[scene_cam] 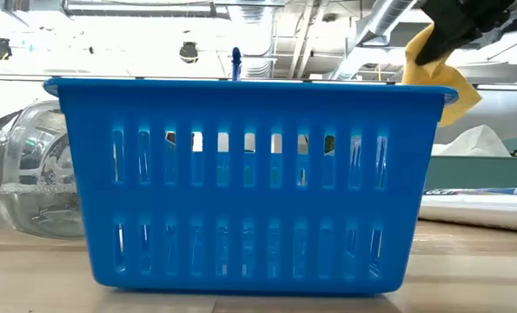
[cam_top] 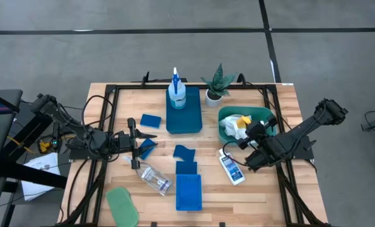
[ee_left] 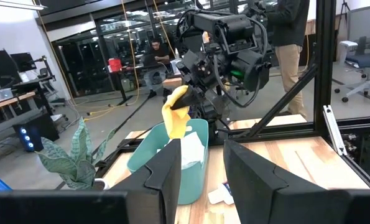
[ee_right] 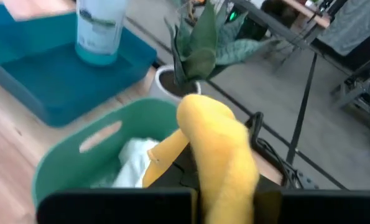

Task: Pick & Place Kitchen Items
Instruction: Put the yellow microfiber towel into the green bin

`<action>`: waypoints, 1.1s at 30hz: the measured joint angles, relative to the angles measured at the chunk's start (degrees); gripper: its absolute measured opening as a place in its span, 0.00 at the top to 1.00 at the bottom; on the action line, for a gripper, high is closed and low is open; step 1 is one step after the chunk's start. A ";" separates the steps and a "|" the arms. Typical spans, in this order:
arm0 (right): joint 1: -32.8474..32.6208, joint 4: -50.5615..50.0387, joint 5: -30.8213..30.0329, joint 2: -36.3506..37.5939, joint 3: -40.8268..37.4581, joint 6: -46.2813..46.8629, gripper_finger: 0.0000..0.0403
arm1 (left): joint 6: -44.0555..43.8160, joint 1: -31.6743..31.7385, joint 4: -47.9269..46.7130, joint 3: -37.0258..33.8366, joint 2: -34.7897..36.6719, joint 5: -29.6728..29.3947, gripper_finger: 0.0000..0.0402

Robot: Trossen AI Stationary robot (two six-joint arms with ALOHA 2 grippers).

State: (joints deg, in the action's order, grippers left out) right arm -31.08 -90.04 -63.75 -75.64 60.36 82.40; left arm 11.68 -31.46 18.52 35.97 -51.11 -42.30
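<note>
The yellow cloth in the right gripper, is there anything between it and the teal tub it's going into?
Nothing visible blocks it. The right gripper holds the yellow cloth directly over the open teal tub. Only a white cloth already lies inside, and the potted plant stands beside the tub, not in the path.

Cluttered wooden table (cam_top: 282, 113)

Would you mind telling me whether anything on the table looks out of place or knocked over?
Two bottles lie on their sides on the wood: the clear plastic bottle near the left pincer, and the white blue-labelled bottle beside the teal tub. The spray bottle stands upright in its blue tray.
</note>
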 joint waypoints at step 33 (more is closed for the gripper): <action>16.99 15.35 25.98 -0.37 -13.70 -20.26 0.99 | 0.00 0.01 -0.02 0.02 -0.02 0.07 0.71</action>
State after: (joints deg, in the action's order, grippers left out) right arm -14.08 -74.69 -37.77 -76.01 46.65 62.13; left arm 11.68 -31.45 18.50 35.99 -51.13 -42.24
